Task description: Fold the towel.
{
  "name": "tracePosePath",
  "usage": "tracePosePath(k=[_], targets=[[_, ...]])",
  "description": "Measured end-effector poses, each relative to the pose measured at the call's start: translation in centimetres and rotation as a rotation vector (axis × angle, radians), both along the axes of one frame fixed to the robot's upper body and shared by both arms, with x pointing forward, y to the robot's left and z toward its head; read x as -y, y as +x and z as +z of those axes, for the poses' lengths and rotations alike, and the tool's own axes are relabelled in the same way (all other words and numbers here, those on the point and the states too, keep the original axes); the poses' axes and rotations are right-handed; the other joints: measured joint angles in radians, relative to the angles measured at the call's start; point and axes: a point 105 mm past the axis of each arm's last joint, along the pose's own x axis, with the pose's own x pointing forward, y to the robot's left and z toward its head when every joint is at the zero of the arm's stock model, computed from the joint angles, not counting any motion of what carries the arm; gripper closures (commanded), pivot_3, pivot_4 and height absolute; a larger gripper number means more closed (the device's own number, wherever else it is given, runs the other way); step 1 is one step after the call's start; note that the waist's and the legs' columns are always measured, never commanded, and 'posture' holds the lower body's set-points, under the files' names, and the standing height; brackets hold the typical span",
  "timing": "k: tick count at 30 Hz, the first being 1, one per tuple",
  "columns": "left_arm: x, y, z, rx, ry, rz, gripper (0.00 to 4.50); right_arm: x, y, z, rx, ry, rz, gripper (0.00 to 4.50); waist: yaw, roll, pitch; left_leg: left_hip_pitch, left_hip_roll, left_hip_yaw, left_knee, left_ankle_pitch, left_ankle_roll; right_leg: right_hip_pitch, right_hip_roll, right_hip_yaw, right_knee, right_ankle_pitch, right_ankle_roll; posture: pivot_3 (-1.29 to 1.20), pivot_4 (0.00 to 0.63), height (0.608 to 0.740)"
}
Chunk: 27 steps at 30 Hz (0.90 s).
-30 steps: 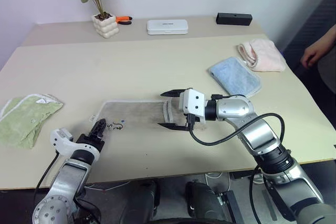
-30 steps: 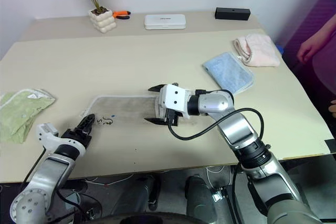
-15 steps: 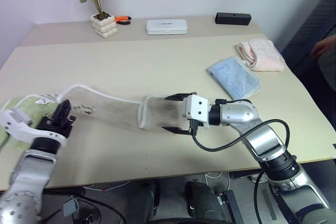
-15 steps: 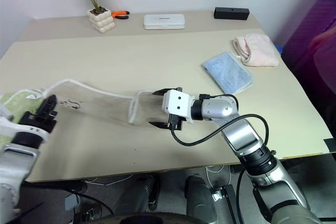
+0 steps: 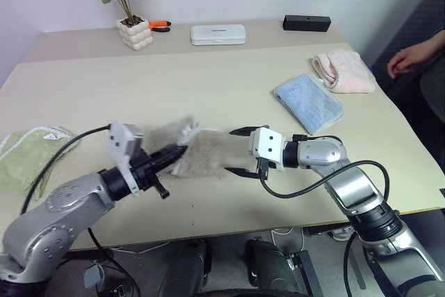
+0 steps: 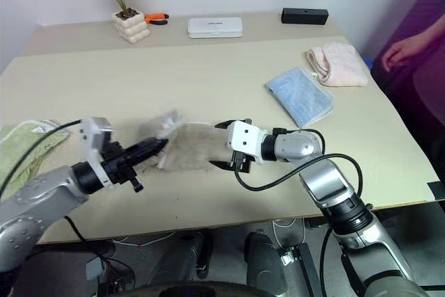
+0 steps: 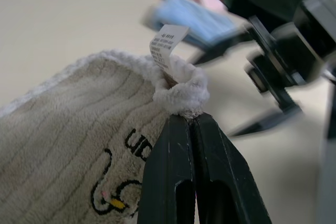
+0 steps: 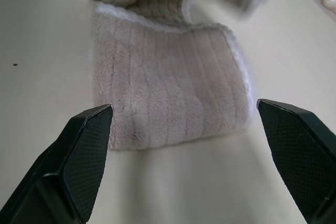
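The counter (image 5: 208, 81) is a broad, smooth cream slab with a raised back ledge. Near the middle of its front edge lies the towel (image 5: 208, 154), ribbed beige terry with white stitched edging, doubled over itself. The left claw (image 5: 177, 151), pressed together, pinches the towel's bunched corner beside a small white tag (image 7: 165, 43), above dark embroidery. The right claw (image 5: 236, 151) stands spread wide at the towel's other end, a finger at either side, not touching. A pale green cloth (image 5: 28, 158) lies at the left edge. A folded blue towel (image 5: 308, 102) and a pink one (image 5: 344, 71) lie toward the right edge, and a person's hand (image 5: 407, 60) is beyond it. On the back ledge stand a potted plant (image 5: 128, 5), a white case (image 5: 219, 34) and a black box (image 5: 306, 23).
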Motion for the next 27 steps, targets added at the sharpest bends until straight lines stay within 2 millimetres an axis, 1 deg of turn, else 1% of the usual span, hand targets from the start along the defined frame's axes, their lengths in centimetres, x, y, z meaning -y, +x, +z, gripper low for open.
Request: tracePosePath(k=[5, 8, 11, 13, 15, 17, 19, 20, 21, 23, 24, 25, 26, 27], targets=[[1.2, 0.4, -1.1, -0.023, 0.014, -0.098, 4.44, 0.8, 0.3, -0.2, 0.011, -0.011, -0.044, 0.00, 0.006, 0.000, 0.000, -0.001, 0.000, 0.000, 0.001, 0.000, 0.000, 0.000, 0.000, 0.000, -0.001, 0.000, 0.000, 0.00, 0.150, 0.740], [1.5, 0.5, -2.1, -0.044, 0.042, -0.125, 4.44, 1.0, 0.5, -0.2, 0.019, -0.016, -0.056, 0.00, 0.006, 0.000, 0.000, -0.001, 0.000, 0.000, 0.001, 0.000, 0.000, 0.000, 0.000, 0.000, 0.000, 0.000, 0.000, 0.00, 0.150, 0.740], [1.5, 0.5, -2.6, -0.065, 0.038, -0.126, 3.63, 1.4, 0.6, -0.2, 0.027, -0.029, -0.071, 0.00, 0.005, 0.000, 0.000, -0.001, 0.000, 0.000, 0.001, 0.000, 0.000, 0.000, 0.000, 0.000, 0.000, 0.000, 0.000, 0.00, 0.150, 0.740], [1.4, 0.4, -2.8, -0.084, 0.030, -0.126, 2.70, 1.6, 0.7, -0.1, 0.031, -0.030, -0.078, 0.00, 0.005, 0.000, 0.000, -0.001, 0.000, 0.000, 0.001, 0.000, 0.000, 0.000, 0.000, 0.000, 0.000, 0.000, 0.000, 0.00, 0.150, 0.740], [0.5, 0.2, -2.8, -0.105, 0.014, -0.103, 1.72, 1.7, 0.7, -0.1, 0.031, -0.032, -0.081, 0.00, 0.003, 0.000, 0.000, -0.001, 0.000, 0.000, 0.000, 0.000, 0.000, 0.000, 0.000, 0.000, 0.000, 0.000, 0.000, 0.00, 0.150, 0.740], [-0.9, 0.1, -2.6, -0.124, -0.010, -0.053, 1.72, 1.9, 0.8, -0.1, 0.032, -0.031, -0.088, 0.00, 0.002, 0.000, 0.000, -0.001, 0.000, 0.000, 0.000, 0.000, 0.000, -0.001, 0.000, 0.000, 0.000, 0.000, 0.000, 0.00, 0.150, 0.740], [-2.8, -0.1, -1.8, -0.126, -0.045, 0.009, 1.72, 2.4, 1.1, 0.2, 0.033, -0.025, -0.110, 0.00, 0.003, 0.000, 0.000, -0.001, 0.000, -0.001, 0.000, 0.000, 0.000, -0.001, 0.000, 0.000, 0.000, 0.000, 0.000, 0.00, 0.150, 0.740], [-3.8, -0.1, -1.1, -0.116, -0.073, 0.043, 1.64, 2.7, 1.4, 0.3, 0.026, -0.017, -0.124, 0.54, 0.004, 0.000, 0.000, -0.001, 0.000, -0.001, 0.001, 0.000, 0.000, -0.001, 0.000, 0.000, 0.000, 0.000, 0.000, 0.00, 0.150, 0.740], [-4.8, -0.1, -0.3, -0.094, -0.093, 0.081, 1.64, 2.9, 1.5, 0.4, 0.019, -0.009, -0.134, 0.88, 0.004, 0.000, 0.000, -0.001, 0.000, -0.001, 0.001, 0.000, 0.000, -0.001, 0.000, 0.000, 0.000, 0.000, 0.000, 0.00, 0.150, 0.740], [-6.1, 0.1, 1.0, -0.047, -0.114, 0.141, 2.11, 3.1, 1.6, 0.7, 0.008, 0.004, -0.146, 1.85, 0.007, 0.000, 0.000, -0.001, 0.000, -0.001, 0.001, 0.000, 0.000, 0.000, -0.001, 0.000, 0.000, 0.000, 0.000, 0.00, 0.150, 0.740], [-6.5, 0.2, 1.4, -0.032, -0.120, 0.167, 2.46, 3.0, 1.6, 0.8, -0.006, 0.020, -0.143, 2.35, 0.008, 0.000, 0.000, -0.001, 0.000, -0.001, 0.001, 0.000, 0.000, 0.000, -0.001, -0.001, -0.001, 0.000, 0.000, 0.00, 0.150, 0.740], [-6.9, 0.4, 1.6, -0.022, -0.114, 0.193, 2.86, 2.8, 1.6, 1.1, -0.031, 0.054, -0.138, 2.83, 0.007, 0.000, 0.000, -0.001, 0.000, -0.001, 0.001, 0.000, 0.000, 0.001, -0.001, 0.000, -0.001, 0.000, 0.000, 0.00, 0.150, 0.740], [-7.1, 0.5, 1.7, -0.016, -0.103, 0.212, 3.40, 2.5, 1.5, 1.4, -0.056, 0.089, -0.133, 3.35, 0.006, 0.000, 0.000, -0.001, 0.000, -0.001, 0.001, 0.000, 0.000, 0.001, -0.001, 0.000, -0.001, 0.000, 0.000, 0.00, 0.150, 0.740], [-7.3, 0.7, 1.5, -0.009, -0.077, 0.232, 3.46, 1.9, 1.3, 1.9, -0.085, 0.135, -0.123, 3.90, 0.006, 0.000, 0.001, -0.001, 0.000, -0.001, 0.001, 0.000, 0.000, 0.000, -0.001, 0.000, 0.000, 0.000, 0.000, 0.00, 0.150, 0.740]])
